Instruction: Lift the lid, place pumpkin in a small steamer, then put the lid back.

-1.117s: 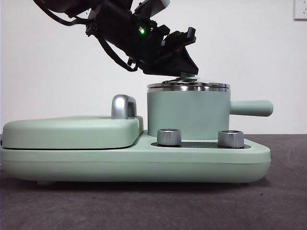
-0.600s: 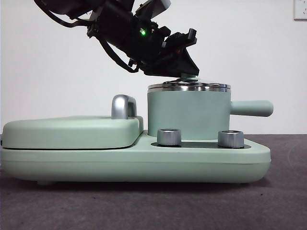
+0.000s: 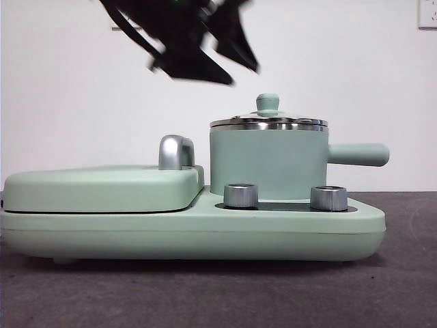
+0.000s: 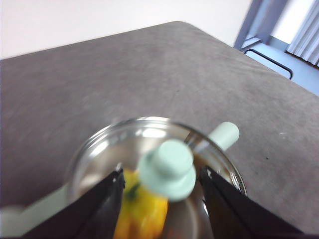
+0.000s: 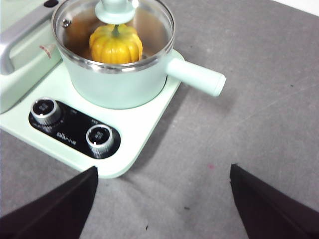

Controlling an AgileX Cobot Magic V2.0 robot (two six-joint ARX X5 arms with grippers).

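Note:
The small steamer point(image 3: 266, 164) stands on the mint-green base with the lid point(image 3: 268, 123) sitting on its rim. The lid's knob point(image 3: 267, 104) is free. The pumpkin point(image 5: 115, 44) lies inside the steamer, seen through the glass; it also shows in the left wrist view point(image 4: 142, 211). My left gripper point(image 3: 235, 68) is open and empty, blurred, above and to the left of the knob point(image 4: 167, 169), its jaws apart. My right gripper point(image 5: 163, 172) is open and empty, hovering over the table in front of the unit.
The steamer's side handle point(image 3: 358, 154) sticks out to the right. The flat griddle cover point(image 3: 102, 188) with its chrome handle point(image 3: 175, 152) lies left of the steamer. Two steel dials point(image 3: 240, 195) point(image 3: 328, 198) sit on the base point(image 3: 205, 232). Dark grey cloth point(image 5: 249, 99) covers the table.
My left gripper has let go of the lid's knob and risen up and to the left. The lid stays on the steamer.

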